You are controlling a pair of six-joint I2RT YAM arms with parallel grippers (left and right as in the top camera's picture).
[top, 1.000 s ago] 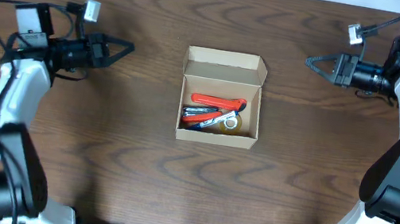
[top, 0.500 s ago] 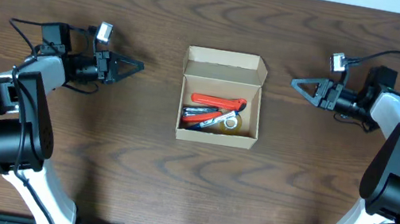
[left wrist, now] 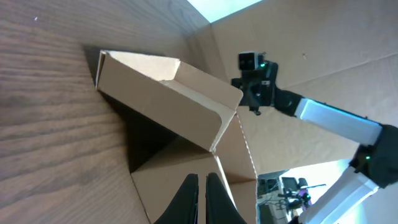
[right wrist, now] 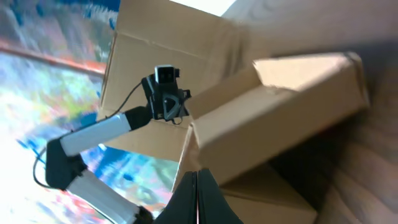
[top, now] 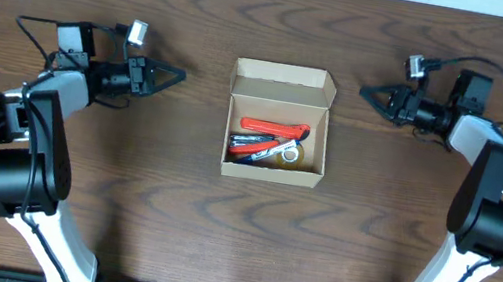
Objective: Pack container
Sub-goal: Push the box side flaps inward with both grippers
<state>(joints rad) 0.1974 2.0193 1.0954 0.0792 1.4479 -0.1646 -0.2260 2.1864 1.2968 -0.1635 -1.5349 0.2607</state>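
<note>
Over the table (top: 168,219), from the top view, I see the box (top: 272,174) in the middle with its lid (top: 281,83) folded up at the far edge. Red cutters (top: 274,126) and a few other small items lie inside. The left gripper (top: 179,75) sits near the box's left side and the right gripper (top: 365,89) near its right. Both are level with the lid, pinched shut on nothing, and pointing at each other. If I drive both in at once, the tips could meet over the box, or squeeze the thin card and buckle it. A push from one side alone would likely skid the light box across the wood rather than fold the lid.

Through the left wrist camera, the closed fingers (left wrist: 185,202) aim at the box (left wrist: 161,102), with the right arm (left wrist: 336,121) beyond it. From this low angle I judge that a forward move would hit the lid, not the side wall, so the box would shift or tip.

Through the right wrist camera, the shut fingertips (right wrist: 188,199) point at the box (right wrist: 280,130), with the left arm (right wrist: 99,134) behind it. The contents are hidden from here, so I cannot tell whether anything stands proud of the rim. If something does, the lid would jam on it when folded down.
</note>
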